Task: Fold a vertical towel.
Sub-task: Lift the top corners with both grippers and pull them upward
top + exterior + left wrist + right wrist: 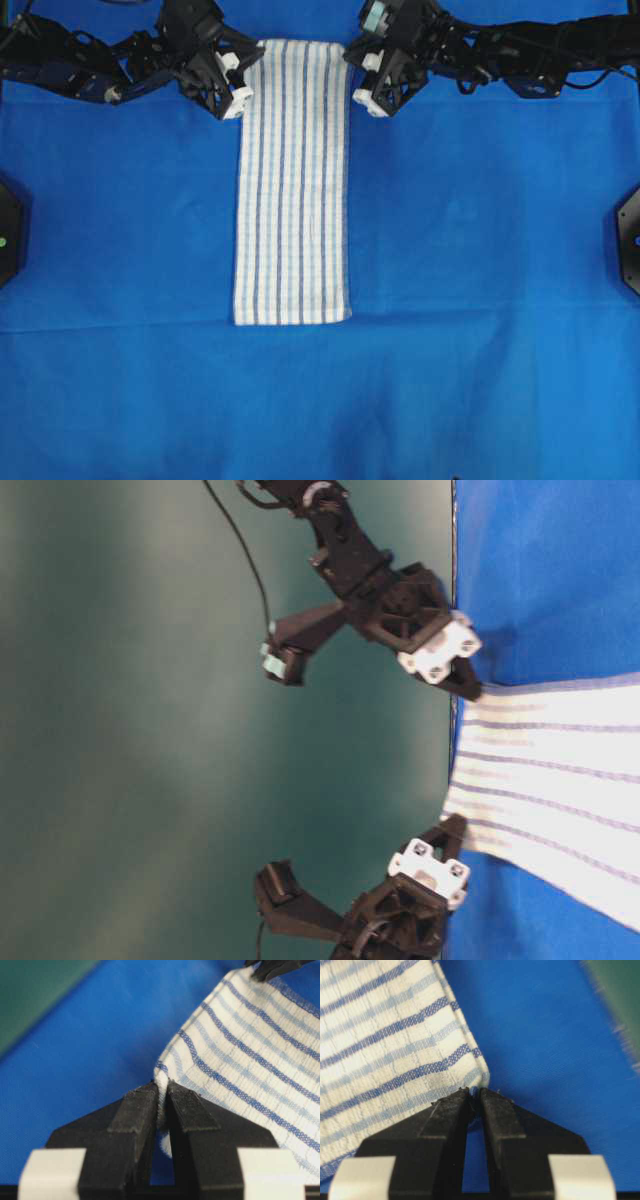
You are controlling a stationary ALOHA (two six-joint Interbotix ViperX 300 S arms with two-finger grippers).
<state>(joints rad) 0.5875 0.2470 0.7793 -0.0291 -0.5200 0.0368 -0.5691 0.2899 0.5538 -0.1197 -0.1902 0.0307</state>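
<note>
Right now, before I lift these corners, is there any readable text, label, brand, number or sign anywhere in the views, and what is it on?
None: no readable text in any view.
White woven towel with blue lengthwise stripes: stripes only, no tag or print showing.
Large plain blue cloth: unmarked.
Left end effector and right end effector: black fingers with blank white blocks, no lettering.
Small green dot at the overhead view's left edge: a light, not a character.
</note>
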